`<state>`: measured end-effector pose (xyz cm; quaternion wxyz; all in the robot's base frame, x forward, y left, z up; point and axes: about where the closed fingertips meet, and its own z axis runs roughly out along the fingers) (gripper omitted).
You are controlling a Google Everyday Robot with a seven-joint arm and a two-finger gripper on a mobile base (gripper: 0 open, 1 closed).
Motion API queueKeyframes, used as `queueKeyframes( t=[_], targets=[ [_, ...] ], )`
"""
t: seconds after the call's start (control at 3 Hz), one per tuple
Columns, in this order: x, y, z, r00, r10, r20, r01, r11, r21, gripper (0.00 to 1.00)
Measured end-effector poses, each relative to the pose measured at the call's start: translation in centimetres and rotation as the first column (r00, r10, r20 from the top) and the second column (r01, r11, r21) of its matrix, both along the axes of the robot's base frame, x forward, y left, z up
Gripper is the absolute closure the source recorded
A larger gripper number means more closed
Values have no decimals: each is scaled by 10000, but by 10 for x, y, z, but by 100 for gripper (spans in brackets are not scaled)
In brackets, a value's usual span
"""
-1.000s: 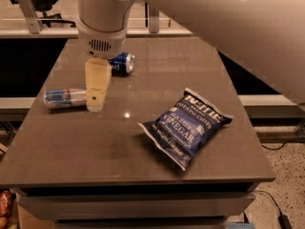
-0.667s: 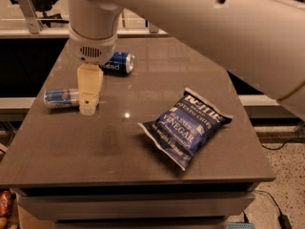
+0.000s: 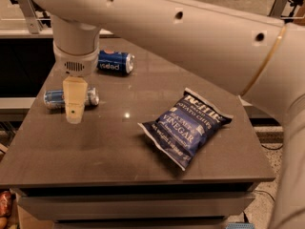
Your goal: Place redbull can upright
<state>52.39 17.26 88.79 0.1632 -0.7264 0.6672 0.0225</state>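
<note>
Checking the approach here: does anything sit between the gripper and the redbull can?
Nothing visible does. The gripper overlaps the redbull can, which lies on its side at the table's left; the other can and chip bag lie well clear.

Single high camera looks down, close, onto table [image 3: 95, 149], arm [image 3: 190, 37] overhead, gripper [image 3: 73, 114] hanging upper left.

gripper [image 3: 74, 114]: seen hanging tip-down over the left part of the table [image 3: 95, 156], in front of the redbull can's middle; contact cannot be told.
redbull can [image 3: 53, 98]: laid on its side.
dark blue can [image 3: 116, 62]: laid on its side, farther back.
chip bag [image 3: 186, 126]: laid flat, right of centre.
count: 2 cans, 1 bag.
</note>
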Motion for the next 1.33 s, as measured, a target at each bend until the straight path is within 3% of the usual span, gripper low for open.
queueKeyframes(
  t=[1.33],
  targets=[
    [10,45,-39,9971,597,-466,-617,9972,-428,0]
  ],
)
